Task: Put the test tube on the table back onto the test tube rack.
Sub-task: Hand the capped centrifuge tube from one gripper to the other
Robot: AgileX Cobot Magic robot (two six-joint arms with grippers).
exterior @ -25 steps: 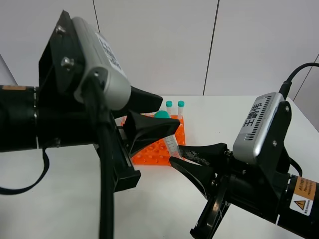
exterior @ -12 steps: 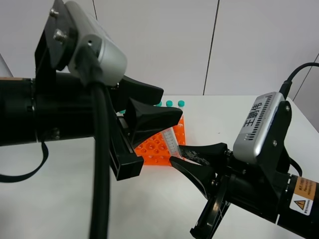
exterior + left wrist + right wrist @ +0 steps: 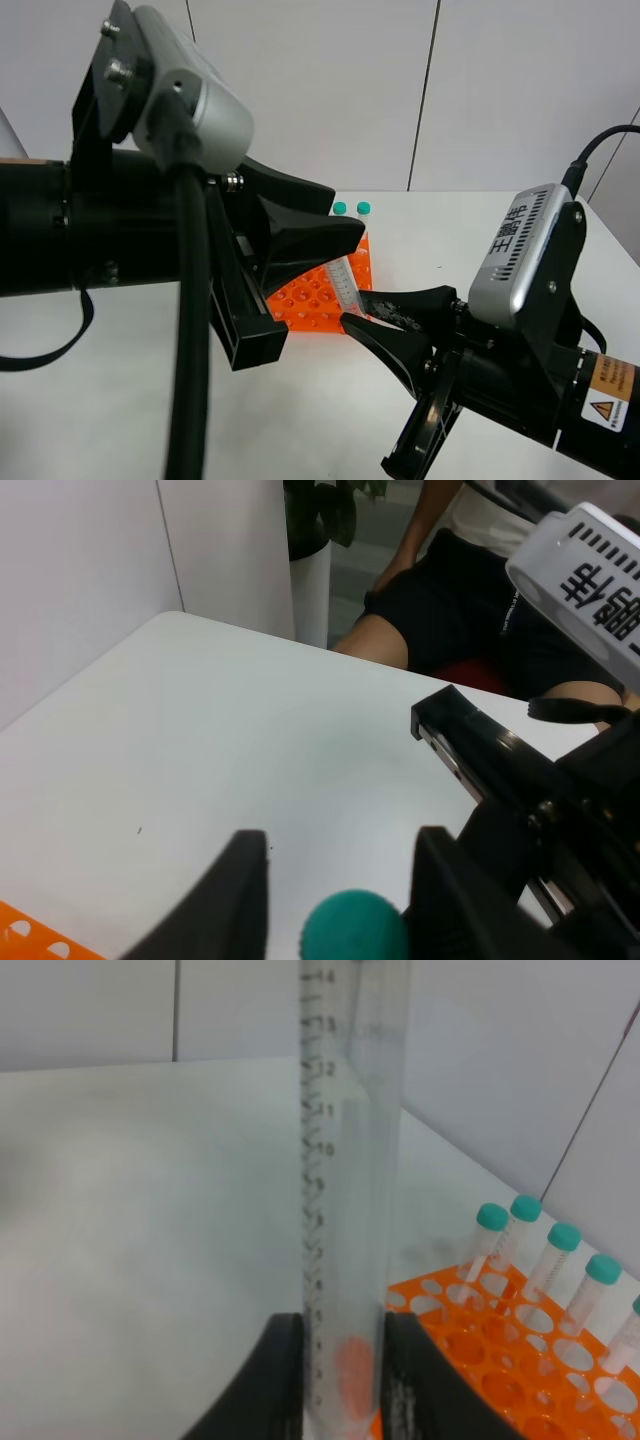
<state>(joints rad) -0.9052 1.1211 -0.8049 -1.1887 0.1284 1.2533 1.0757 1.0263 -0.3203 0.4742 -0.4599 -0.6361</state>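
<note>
Right wrist | right end effector [image 3: 343, 1340] clamps test tube [image 3: 352, 1160] | left end effector [image 3: 340, 845]: grip unclear

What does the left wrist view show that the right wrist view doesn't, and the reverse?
Only left wrist: the test tube's teal cap between the fingers of the left tool, the right arm beyond, a seated person behind.
Only right wrist: the tube's clear graduated body clamped in the right tool, capped tubes standing in the test tube rack.
Both: the white table and the orange rack.

Seated person [image 3: 450, 590], potted plant [image 3: 325, 510] behind.
</note>
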